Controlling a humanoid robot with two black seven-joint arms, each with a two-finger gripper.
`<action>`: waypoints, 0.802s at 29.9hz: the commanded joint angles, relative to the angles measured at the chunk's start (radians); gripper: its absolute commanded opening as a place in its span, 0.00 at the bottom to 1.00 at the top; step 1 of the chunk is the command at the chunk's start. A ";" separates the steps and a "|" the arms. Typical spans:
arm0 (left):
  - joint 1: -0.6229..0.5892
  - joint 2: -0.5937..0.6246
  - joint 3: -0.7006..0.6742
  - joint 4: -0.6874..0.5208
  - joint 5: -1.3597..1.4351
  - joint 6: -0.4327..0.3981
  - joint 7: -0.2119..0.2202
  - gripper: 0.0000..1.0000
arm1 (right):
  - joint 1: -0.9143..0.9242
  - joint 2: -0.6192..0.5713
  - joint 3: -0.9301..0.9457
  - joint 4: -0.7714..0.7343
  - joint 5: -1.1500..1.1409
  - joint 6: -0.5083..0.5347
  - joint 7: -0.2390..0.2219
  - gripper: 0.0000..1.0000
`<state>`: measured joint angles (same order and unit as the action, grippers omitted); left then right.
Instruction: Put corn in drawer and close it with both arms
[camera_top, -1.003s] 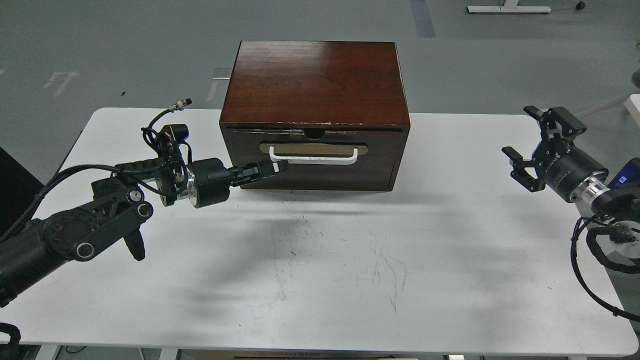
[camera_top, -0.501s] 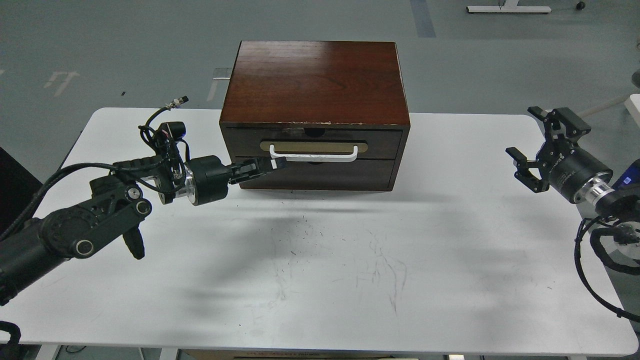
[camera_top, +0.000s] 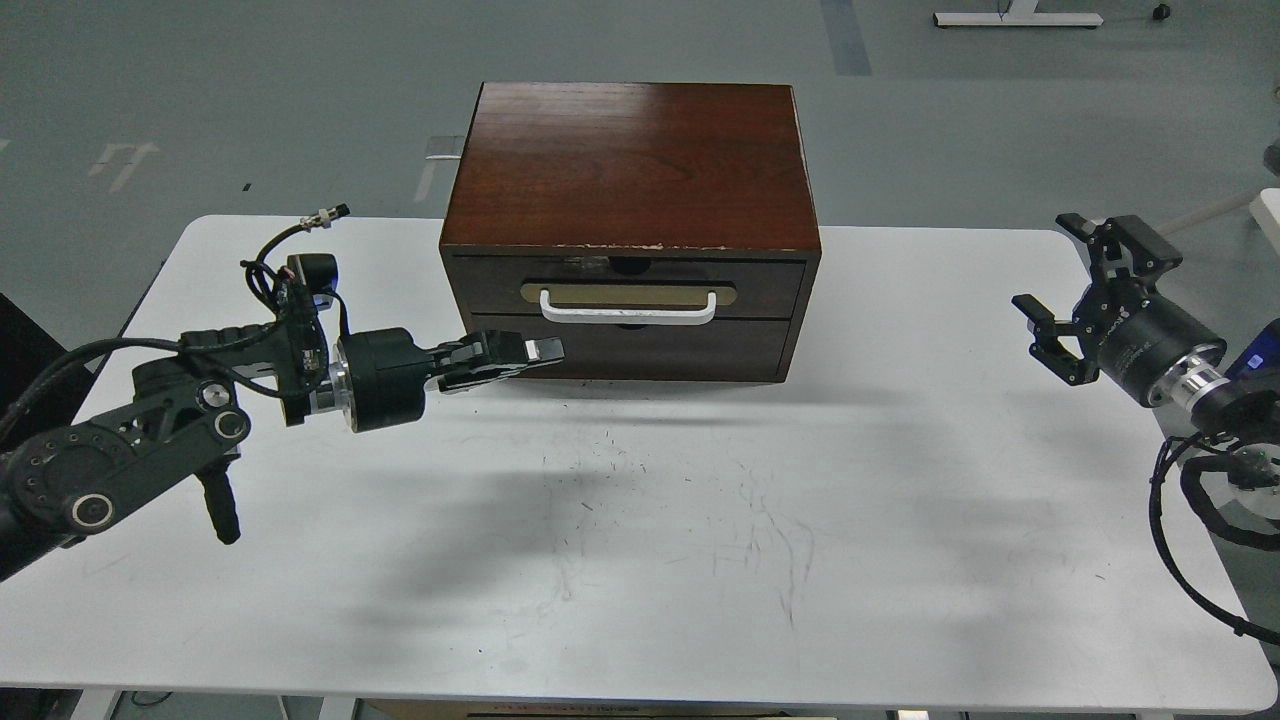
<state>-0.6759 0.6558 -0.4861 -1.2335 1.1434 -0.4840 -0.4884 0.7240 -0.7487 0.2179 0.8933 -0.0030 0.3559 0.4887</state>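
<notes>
The dark reddish-brown drawer (camera_top: 770, 275) sits closed, flush in the wooden cabinet (camera_top: 630, 165) at the table's back centre. Its white bar handle (camera_top: 628, 310) is on a tan plate. The corn is not in view. My left gripper (camera_top: 530, 358) is in front of the cabinet's lower left corner, just below and left of the handle, apart from it. Its fingers lie together and hold nothing. My right gripper (camera_top: 1072, 288) hovers open and empty over the table's right edge, far from the cabinet.
The cabinet stands on a white table (camera_top: 640, 560) with scuff marks in the middle. A plain lower panel (camera_top: 650, 352) sits under the drawer. Cables hang from both wrists. Grey floor lies beyond the table.
The drawer front has slid in from slightly out to flush. My left gripper has pulled back left off the handle. The right gripper has shifted slightly right.
</notes>
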 joint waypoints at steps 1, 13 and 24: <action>0.013 0.070 -0.005 -0.044 -0.210 -0.005 0.000 0.90 | 0.000 0.003 0.006 0.001 0.001 0.000 0.000 0.98; 0.081 0.200 -0.034 -0.020 -0.740 -0.005 0.000 0.99 | -0.001 0.040 0.031 -0.001 0.001 0.000 0.000 1.00; 0.243 0.225 -0.035 0.039 -0.870 -0.005 0.000 0.99 | 0.000 0.084 0.047 0.002 0.005 0.001 0.000 1.00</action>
<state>-0.4689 0.8812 -0.5202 -1.1983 0.2965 -0.4887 -0.4887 0.7240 -0.6738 0.2646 0.8946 -0.0015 0.3558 0.4887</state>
